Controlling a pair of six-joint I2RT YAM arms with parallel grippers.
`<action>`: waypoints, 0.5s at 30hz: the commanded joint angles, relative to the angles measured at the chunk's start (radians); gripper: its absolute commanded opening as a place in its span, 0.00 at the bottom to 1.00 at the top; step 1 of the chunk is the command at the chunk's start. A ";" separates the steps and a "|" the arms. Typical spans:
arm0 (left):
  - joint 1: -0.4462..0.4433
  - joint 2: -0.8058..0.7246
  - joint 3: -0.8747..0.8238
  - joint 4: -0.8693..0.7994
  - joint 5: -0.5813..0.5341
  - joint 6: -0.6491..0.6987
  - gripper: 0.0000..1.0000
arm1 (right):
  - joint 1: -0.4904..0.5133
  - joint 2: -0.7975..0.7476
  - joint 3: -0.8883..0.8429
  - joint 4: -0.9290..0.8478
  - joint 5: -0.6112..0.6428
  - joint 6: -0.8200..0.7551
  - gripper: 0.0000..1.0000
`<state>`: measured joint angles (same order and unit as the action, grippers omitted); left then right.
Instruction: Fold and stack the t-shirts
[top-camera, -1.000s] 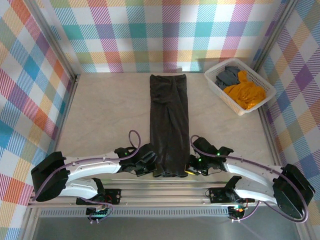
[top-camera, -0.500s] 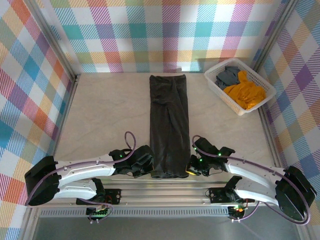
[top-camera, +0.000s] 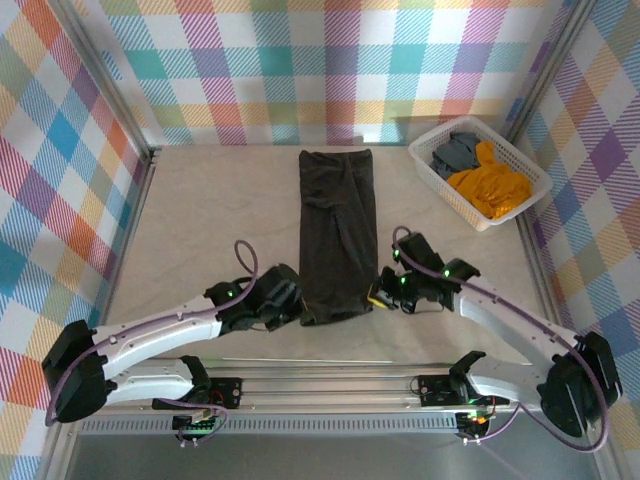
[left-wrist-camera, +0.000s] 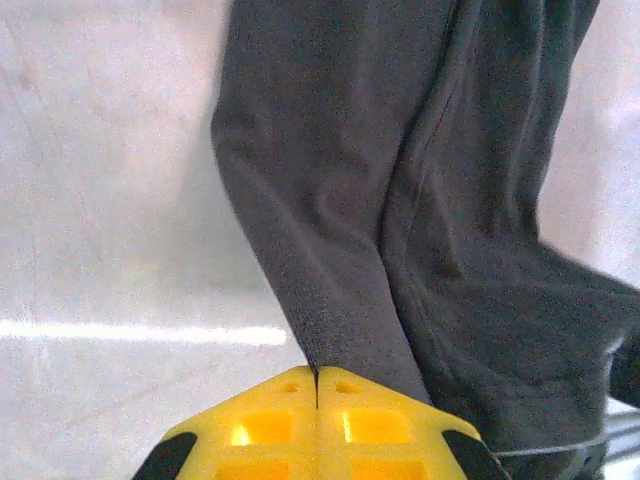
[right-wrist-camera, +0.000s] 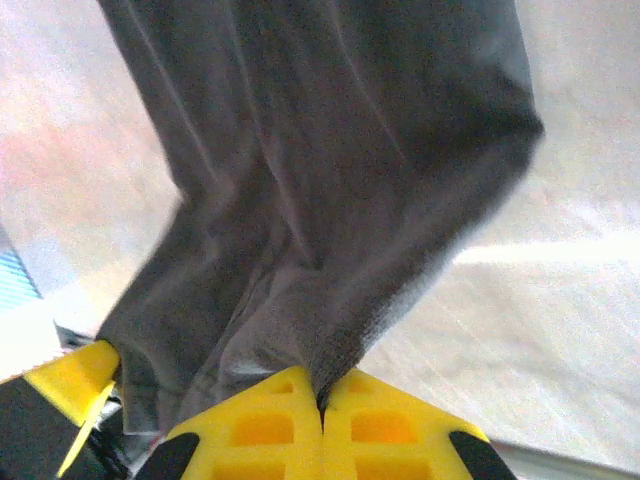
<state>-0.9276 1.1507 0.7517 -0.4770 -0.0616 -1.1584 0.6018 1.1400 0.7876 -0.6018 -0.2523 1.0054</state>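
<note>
Cloth: The charcoal t-shirt (top-camera: 338, 225) is a soft, matte knit laid out as one long narrow band, its sides turned in. Lengthwise creases and a raised seam run down it.
Where it lies: It runs down the middle of the worktop (top-camera: 200, 220). The far end sits square and flat near the back wall, and the near end lies between the two arms.
Near hem: Both corners are bunched and rumpled. There the fabric rises off the surface into the grip, with a soft shadow beneath.
Left fingers: The left fingers (left-wrist-camera: 325, 392) are blocky yellow plastic with small square recesses. They are clenched on the shirt's near-left corner, with a fold of cloth pinched where the pads meet.
Right fingers: The right fingers (right-wrist-camera: 330, 392) are of the same yellow make. They are clamped on the near-right corner, with a thick gather of fabric trapped at the tips.
Worktop: A pale, faintly mottled, smooth surface that shows bright streaks of glare in the wrist views.
Basket: A white plastic lattice basket (top-camera: 516, 150), rectangular, is set at an angle in the far-right corner, well apart from the band. It holds a crumpled orange t-shirt (top-camera: 492, 188) and a grey t-shirt (top-camera: 455, 152), heaped and touching each other.
Arms: The left arm (top-camera: 150, 335) and right arm (top-camera: 510, 320) have glossy white shells with looping purple cables.
Surround: The walls (top-camera: 300, 60) are covered in a pastel plaid print.
</note>
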 joint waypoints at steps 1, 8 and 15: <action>0.110 0.063 0.105 0.027 0.033 0.099 0.00 | -0.073 0.085 0.114 -0.017 -0.048 -0.101 0.00; 0.299 0.302 0.349 0.037 0.123 0.227 0.00 | -0.205 0.325 0.329 0.014 -0.104 -0.158 0.00; 0.418 0.541 0.542 0.034 0.175 0.286 0.00 | -0.283 0.580 0.540 0.033 -0.149 -0.188 0.00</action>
<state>-0.5400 1.6356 1.2362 -0.4355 0.0780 -0.9268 0.3374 1.6634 1.2598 -0.5743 -0.3584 0.8539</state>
